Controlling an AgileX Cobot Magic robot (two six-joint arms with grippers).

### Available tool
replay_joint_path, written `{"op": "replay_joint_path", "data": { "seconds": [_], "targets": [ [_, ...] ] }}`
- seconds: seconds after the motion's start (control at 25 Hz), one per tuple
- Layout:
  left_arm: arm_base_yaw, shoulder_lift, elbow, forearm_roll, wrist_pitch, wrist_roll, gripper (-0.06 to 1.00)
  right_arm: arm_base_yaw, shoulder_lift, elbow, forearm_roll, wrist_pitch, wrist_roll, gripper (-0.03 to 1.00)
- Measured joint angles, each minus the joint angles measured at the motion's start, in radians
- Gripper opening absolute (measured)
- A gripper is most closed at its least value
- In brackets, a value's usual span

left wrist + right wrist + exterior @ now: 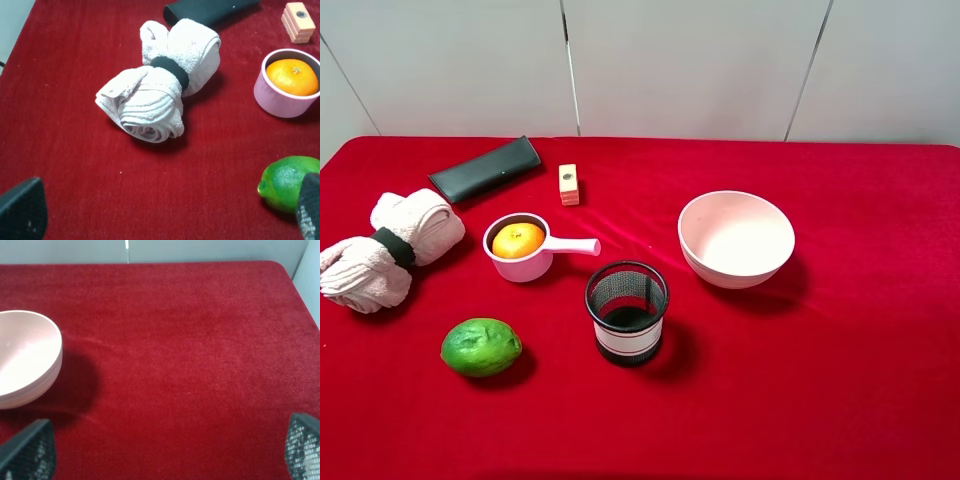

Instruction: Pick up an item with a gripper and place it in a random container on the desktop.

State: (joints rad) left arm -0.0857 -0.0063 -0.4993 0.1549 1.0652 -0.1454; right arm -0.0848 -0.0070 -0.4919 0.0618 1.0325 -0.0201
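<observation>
The small orange citrus fruit sits inside the small pale pink saucepan-shaped cup at left centre of the red desktop; its handle points right. The left wrist view shows the fruit in the cup too. Neither arm shows in the high view. My left gripper is open and empty, its fingertips wide apart above the cloth near the towel. My right gripper is open and empty over bare cloth, its fingertips wide apart.
A rolled pink towel with a black band lies at the left. A green lime-like fruit, a black mesh cup, a larger pink bowl, a small wooden block and a black case stand around.
</observation>
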Motion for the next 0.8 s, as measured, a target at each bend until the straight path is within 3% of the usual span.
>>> {"op": "replay_joint_path", "data": {
  "seconds": [0.8],
  "targets": [
    [0.000, 0.000, 0.000, 0.000, 0.000, 0.000, 0.99, 0.000, 0.000, 0.000, 0.000, 0.000, 0.000, 0.69]
  ]
}}
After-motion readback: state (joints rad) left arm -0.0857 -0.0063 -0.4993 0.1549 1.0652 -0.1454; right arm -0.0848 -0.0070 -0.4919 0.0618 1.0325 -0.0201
